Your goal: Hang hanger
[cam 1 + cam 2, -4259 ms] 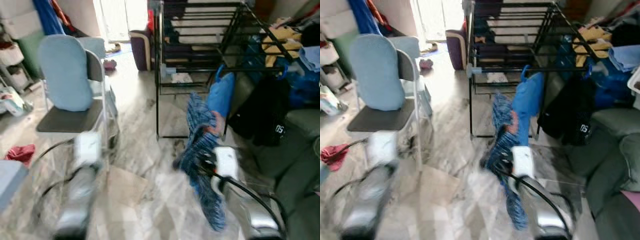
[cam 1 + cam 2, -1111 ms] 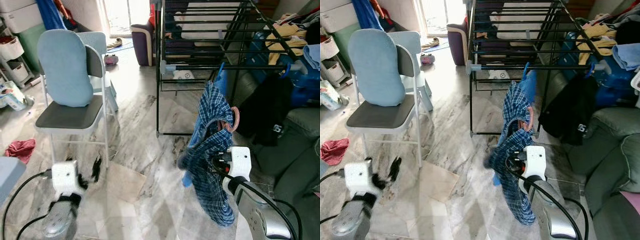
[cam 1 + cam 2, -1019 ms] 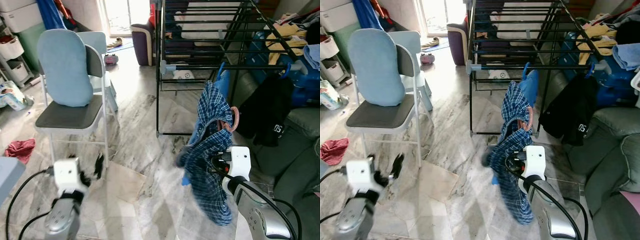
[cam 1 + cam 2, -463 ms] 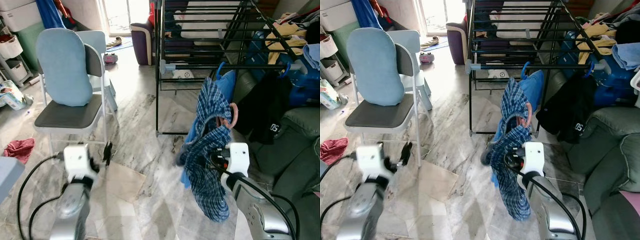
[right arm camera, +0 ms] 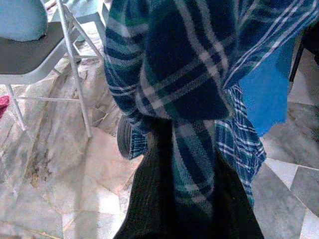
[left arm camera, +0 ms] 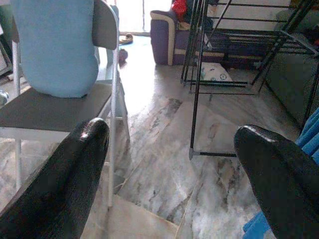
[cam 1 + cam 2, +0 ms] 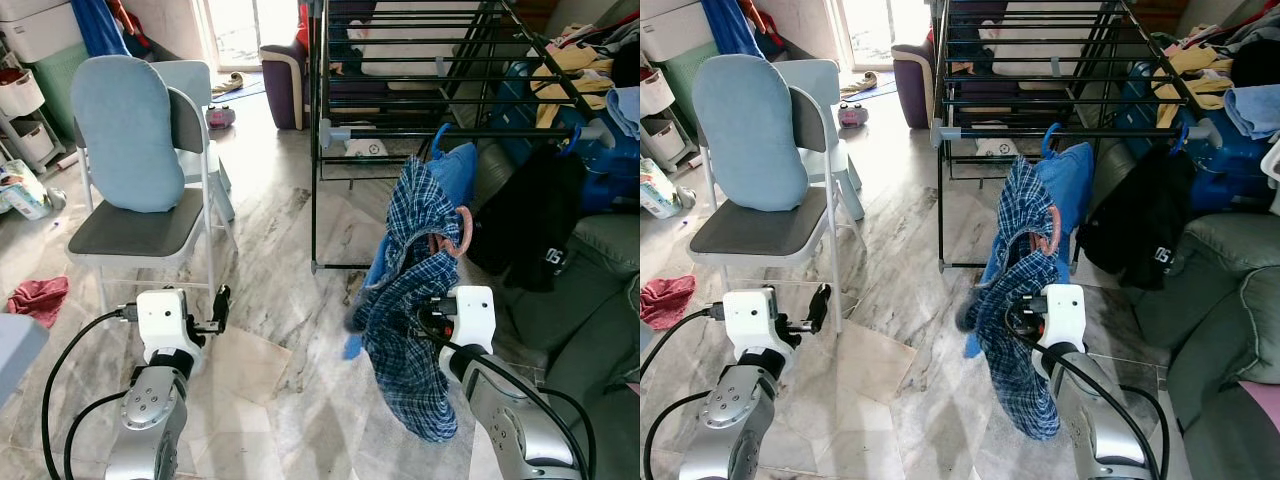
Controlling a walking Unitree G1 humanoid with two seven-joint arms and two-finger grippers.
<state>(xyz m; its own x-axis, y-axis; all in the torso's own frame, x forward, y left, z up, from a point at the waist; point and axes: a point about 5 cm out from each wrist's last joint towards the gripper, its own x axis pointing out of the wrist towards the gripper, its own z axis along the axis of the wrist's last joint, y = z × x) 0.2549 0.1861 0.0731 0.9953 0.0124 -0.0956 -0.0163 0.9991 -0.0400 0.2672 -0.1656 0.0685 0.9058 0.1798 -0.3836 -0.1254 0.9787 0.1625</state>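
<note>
My right gripper [image 7: 428, 322] is pinching a plaid shirt [image 7: 415, 300] on its hanger [image 7: 462, 228]; the rack [image 7: 420, 132] stands ahead, above it. I'm aiming to lift hook-first. Left gripper [image 7: 218, 307] is spread, idle.

head stereo: down, forward | wrists: along fingers, close | shared: chair [image 7: 150, 190]
</note>
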